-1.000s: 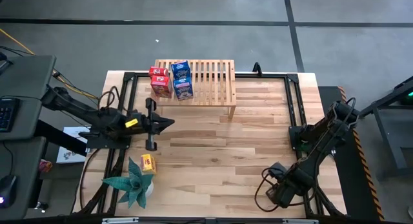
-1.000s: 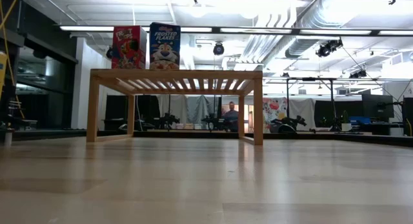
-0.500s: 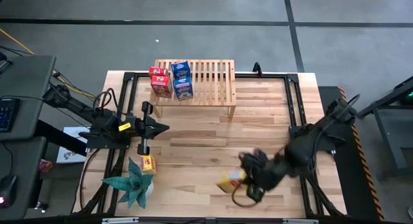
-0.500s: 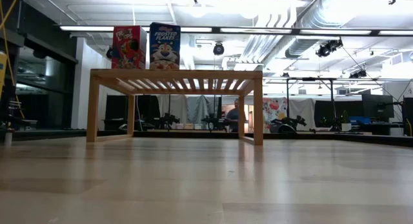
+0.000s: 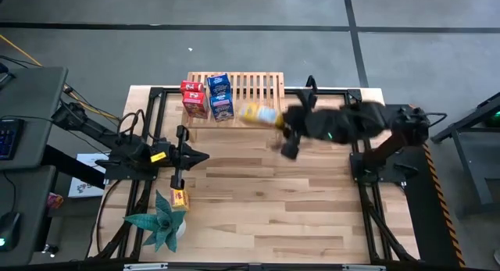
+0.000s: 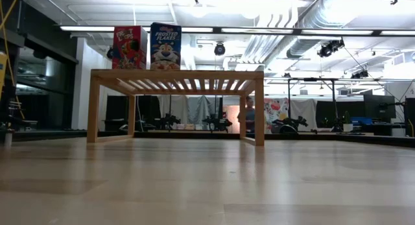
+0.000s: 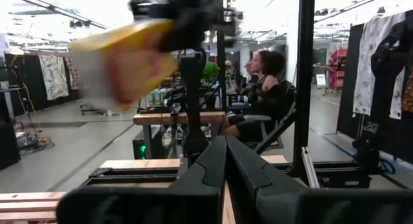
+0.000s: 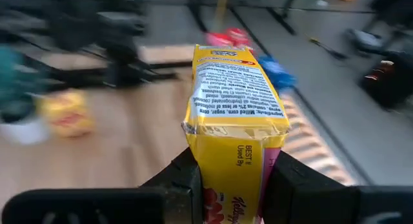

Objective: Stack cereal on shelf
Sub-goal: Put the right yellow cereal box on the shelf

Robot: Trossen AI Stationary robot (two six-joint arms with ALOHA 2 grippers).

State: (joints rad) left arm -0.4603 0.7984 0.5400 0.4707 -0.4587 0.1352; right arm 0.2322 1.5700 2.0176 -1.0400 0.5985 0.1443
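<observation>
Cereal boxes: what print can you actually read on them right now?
"FROSTED FLAKES": blue box on the shelf.
"BEST If Used By", "Kellogg", "Milled corn, sugar": yellow box in the right gripper.
Red box: print too small.
Second yellow box: too small.

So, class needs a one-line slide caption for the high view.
Right gripper carries a yellow cereal box above the shelf.

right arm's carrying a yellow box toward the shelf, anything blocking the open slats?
Nothing visible does. The right gripper holds the yellow cereal box above the shelf, whose right part is bare slats. The red boxes and blue boxes crowd only its left end. The left gripper waits shut, away from the shelf.
</observation>
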